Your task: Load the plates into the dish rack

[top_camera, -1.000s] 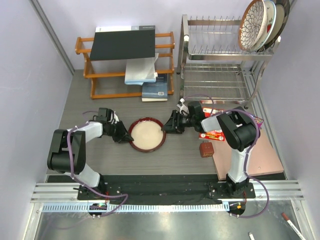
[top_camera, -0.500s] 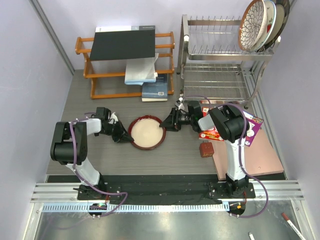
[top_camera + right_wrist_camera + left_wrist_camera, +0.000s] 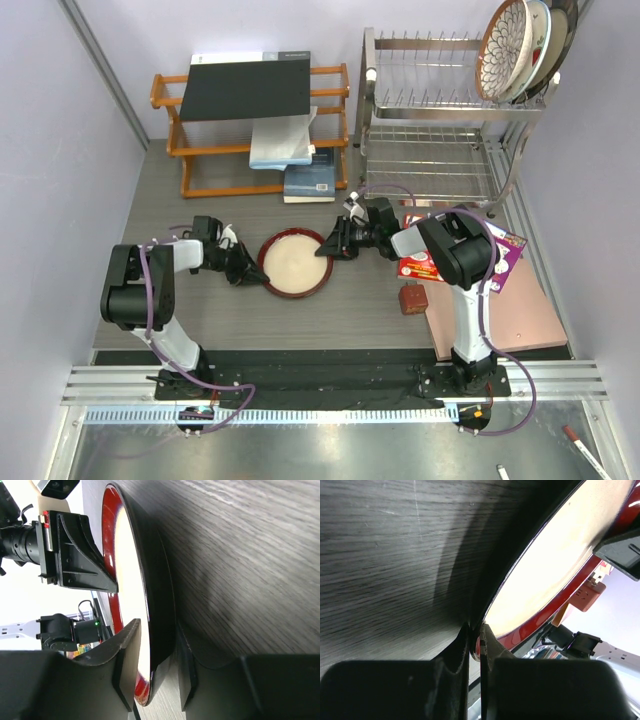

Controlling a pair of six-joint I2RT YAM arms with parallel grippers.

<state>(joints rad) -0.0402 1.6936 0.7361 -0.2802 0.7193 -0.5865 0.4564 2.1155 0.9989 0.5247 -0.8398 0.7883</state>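
A maroon-rimmed cream plate (image 3: 296, 264) lies on the table between my two arms. My left gripper (image 3: 247, 274) is shut on its left rim; in the left wrist view the thin red edge (image 3: 478, 647) is pinched between the fingers of that gripper (image 3: 476, 640). My right gripper (image 3: 330, 248) straddles the right rim. In the right wrist view the plate (image 3: 127, 565) runs between that gripper's (image 3: 157, 627) fingers, one under the dark underside, the other a small gap off the cream face. At least four other plates (image 3: 515, 40) stand upright in the dish rack (image 3: 440, 110) at the back right.
An orange wooden shelf (image 3: 250, 150) with a black board and books stands at the back left. A red printed card (image 3: 430, 262), a small brown cube (image 3: 411, 299) and a pinkish board (image 3: 510, 310) lie to the right of the plate.
My left gripper has shut on the plate's left rim. My right gripper has slid onto the right rim and its jaws have narrowed. The plate has shifted slightly away from the arms' bases.
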